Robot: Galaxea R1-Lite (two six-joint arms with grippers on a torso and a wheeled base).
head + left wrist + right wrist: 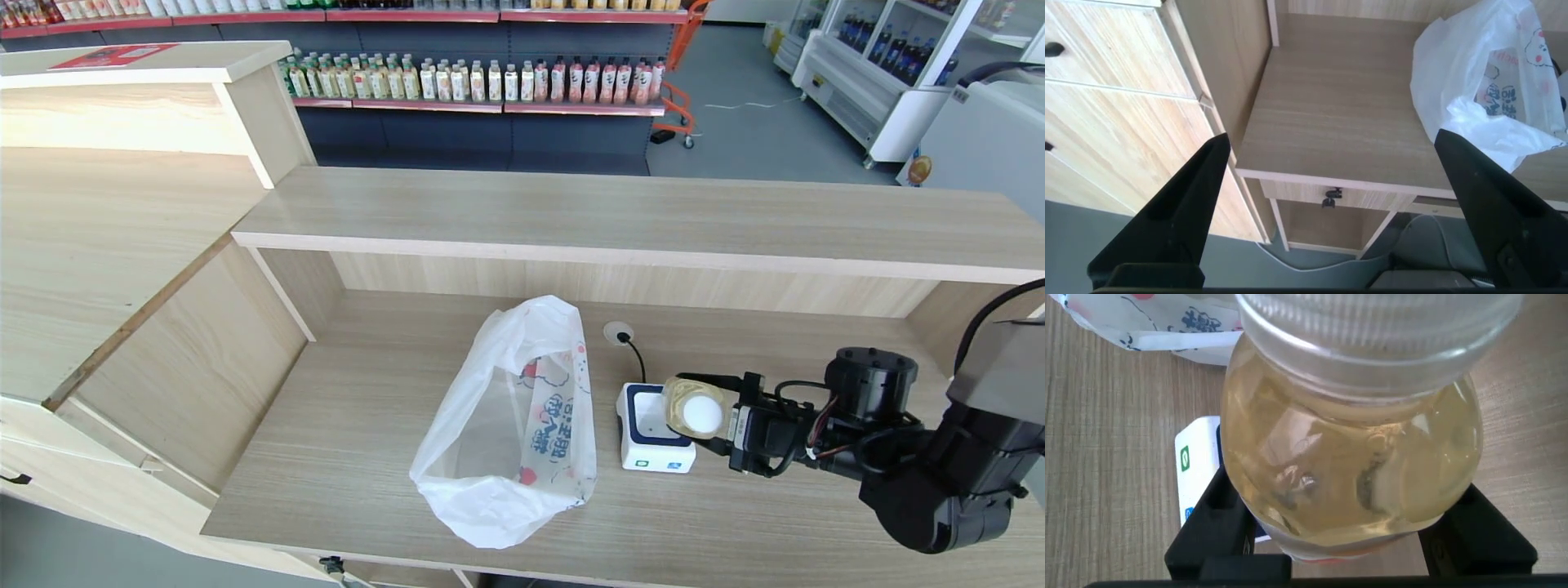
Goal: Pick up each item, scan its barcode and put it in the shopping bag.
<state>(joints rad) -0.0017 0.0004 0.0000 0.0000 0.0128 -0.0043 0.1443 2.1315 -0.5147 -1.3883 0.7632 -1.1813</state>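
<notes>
Head view: right claw (704,411) clamped around a pale-drink bottle (690,407) held over the scanner (649,433), shopping bag (506,425) at its nine o'clock; a slick, round body could twist loose, or hide the barcode.

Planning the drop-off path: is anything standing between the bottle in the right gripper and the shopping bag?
Nothing visible does. The right gripper holds the bottle over the scanner; the shopping bag lies beside the scanner, toward the robot's left, only bare counter between them.
</notes>
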